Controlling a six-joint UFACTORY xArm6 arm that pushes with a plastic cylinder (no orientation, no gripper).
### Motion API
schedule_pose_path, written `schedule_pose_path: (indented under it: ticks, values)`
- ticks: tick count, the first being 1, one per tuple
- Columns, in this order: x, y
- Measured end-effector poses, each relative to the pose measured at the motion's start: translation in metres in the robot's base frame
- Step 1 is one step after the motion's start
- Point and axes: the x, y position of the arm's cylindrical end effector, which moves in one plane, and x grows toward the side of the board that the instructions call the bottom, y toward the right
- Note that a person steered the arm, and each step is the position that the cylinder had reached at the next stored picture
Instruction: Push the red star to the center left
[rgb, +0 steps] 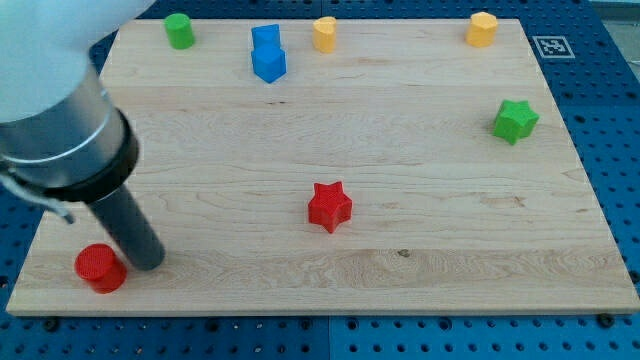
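Note:
The red star (329, 206) lies on the wooden board (400, 130), a little below the board's middle. My tip (146, 263) rests at the view's bottom left, far to the left of the red star. It stands right beside a red cylinder (100, 267), on that block's right side, touching or nearly touching it.
Along the view's top edge are a green cylinder (179, 30), a blue block (267, 55), a yellow block (324, 33) and another yellow block (481, 28). A green star (514, 120) sits at the right. The arm's grey body (60, 110) covers the board's left side.

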Motion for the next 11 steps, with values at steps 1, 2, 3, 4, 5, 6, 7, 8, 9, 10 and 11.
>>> schedule_pose_path:
  ticks: [1,2,3,4,5,6,7,8,9,10,11]
  values:
    - [-0.040,0.032]
    - [-0.057,0.044]
    - [-0.058,0.045]
    - [-0.077,0.054]
    - [-0.082,0.071]
    - [-0.068,0.081]
    - [-0.037,0.107]
    - [-0.009,0.172]
    - [0.006,0.216]
    - [0.002,0.216]
    - [-0.021,0.209]
